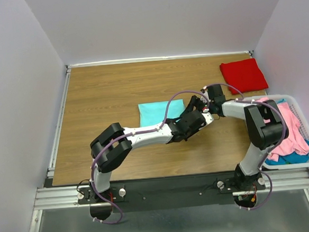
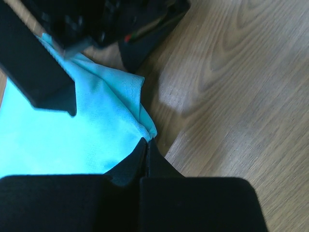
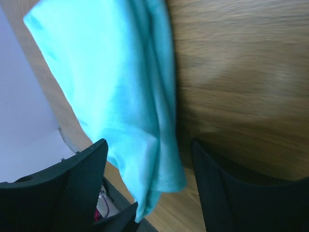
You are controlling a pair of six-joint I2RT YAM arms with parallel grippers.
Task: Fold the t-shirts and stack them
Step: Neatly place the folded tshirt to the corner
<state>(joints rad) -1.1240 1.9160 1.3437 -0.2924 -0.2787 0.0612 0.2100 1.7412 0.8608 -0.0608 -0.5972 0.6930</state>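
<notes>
Pink and blue-teal soft cloth t-shirts [image 1: 292,130] lie heaped in the white plastic basket [image 1: 306,164], lower right. At centre, the aqua-teal cloth t-shirt [image 1: 158,112] lies on the wooden table [image 1: 105,93]. My left claw [image 2: 147,144] is clenched on its corner; my right claw [image 3: 148,150] gapes astride its edge. Upper right rests the folded bright red cloth t-shirt [image 1: 243,76].

Nothing legible in any view: no lettering, label, brand, number or sign on the aqua t-shirt [image 1: 157,113], red t-shirt [image 1: 243,75], basket [image 1: 296,164] or worktop [image 1: 115,92].
</notes>
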